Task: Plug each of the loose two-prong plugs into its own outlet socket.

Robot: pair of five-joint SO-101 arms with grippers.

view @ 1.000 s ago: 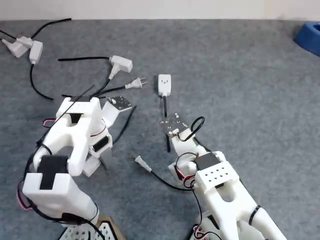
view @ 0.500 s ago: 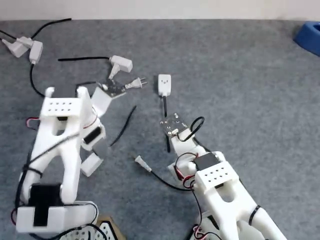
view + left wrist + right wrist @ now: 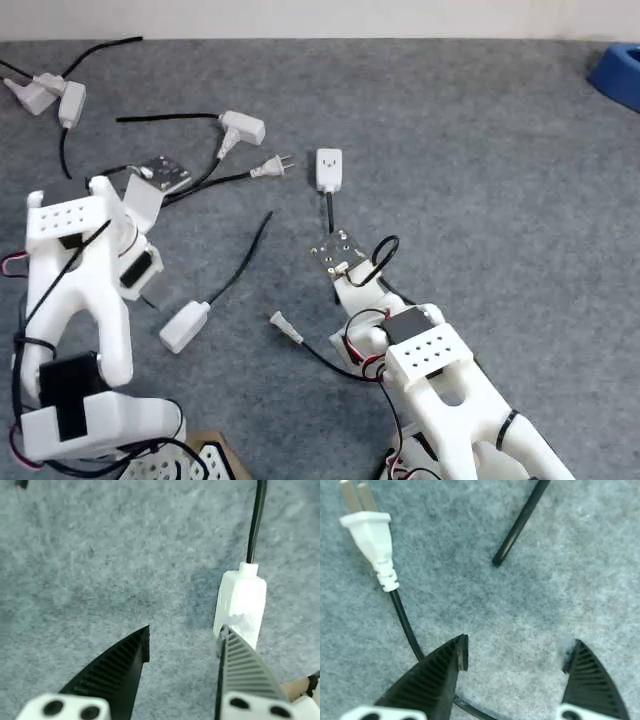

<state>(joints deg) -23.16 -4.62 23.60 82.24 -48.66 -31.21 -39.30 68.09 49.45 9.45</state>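
**Loose plugs not plugged in yet**

Got the left gripper (image 3: pixel 184 635) spread open over the grey mat (image 3: pixel 75 555), holding nothing, with a white socket (image 3: pixel 242 602) right up against one fingertip (can't tell if actually touching). Same deal for the right gripper (image 3: pixel 517 655): jaws apart, empty, hanging near a loose plug (image 3: pixel 367 530) with its prongs bare. From up high, spotted a second plug (image 3: pixel 270 168) lying near a second socket (image 3: pixel 328 168), prongs pointing at it, not inserted.
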